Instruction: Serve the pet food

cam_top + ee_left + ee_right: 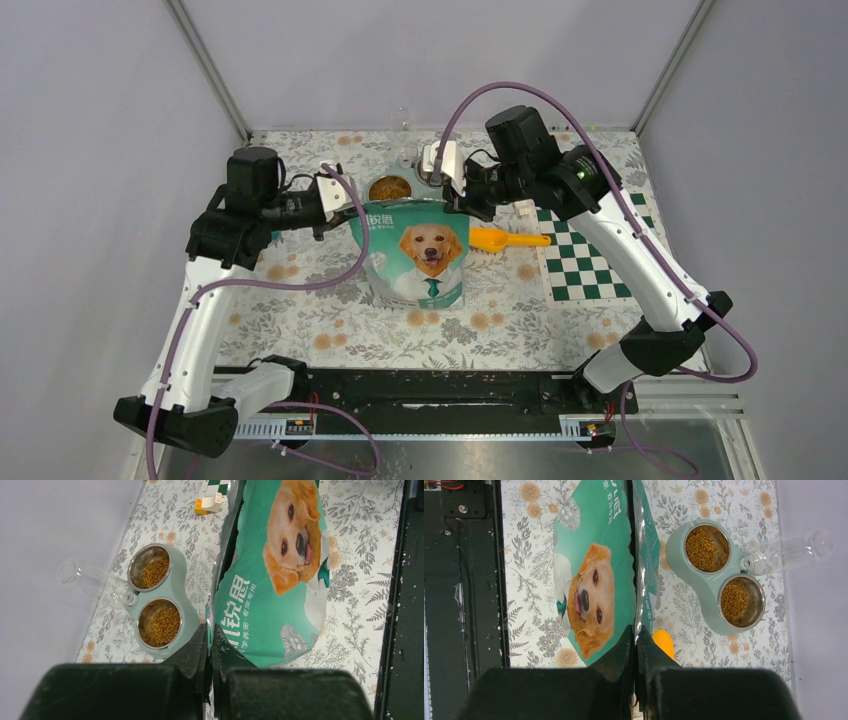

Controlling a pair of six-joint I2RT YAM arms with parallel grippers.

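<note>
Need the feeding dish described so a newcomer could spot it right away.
Find the teal bag with the dog picture mid-table; directly behind it, by the back wall, sits the pale green dish. It alone has two steel bowls, both holding brown kibble, and a clear bottle at its wall side.

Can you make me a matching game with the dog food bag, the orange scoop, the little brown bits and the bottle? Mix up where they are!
Things:
1 bag
2 scoop
3 pet food
4 bottle

Places:
A in the two steel bowls
B between the bag and the checkered mat
C pinched at its top edge by the left claw and right claw
D touching the bowl stand, on the side away from the bag

Pairs: 1-C, 2-B, 3-A, 4-D
</note>
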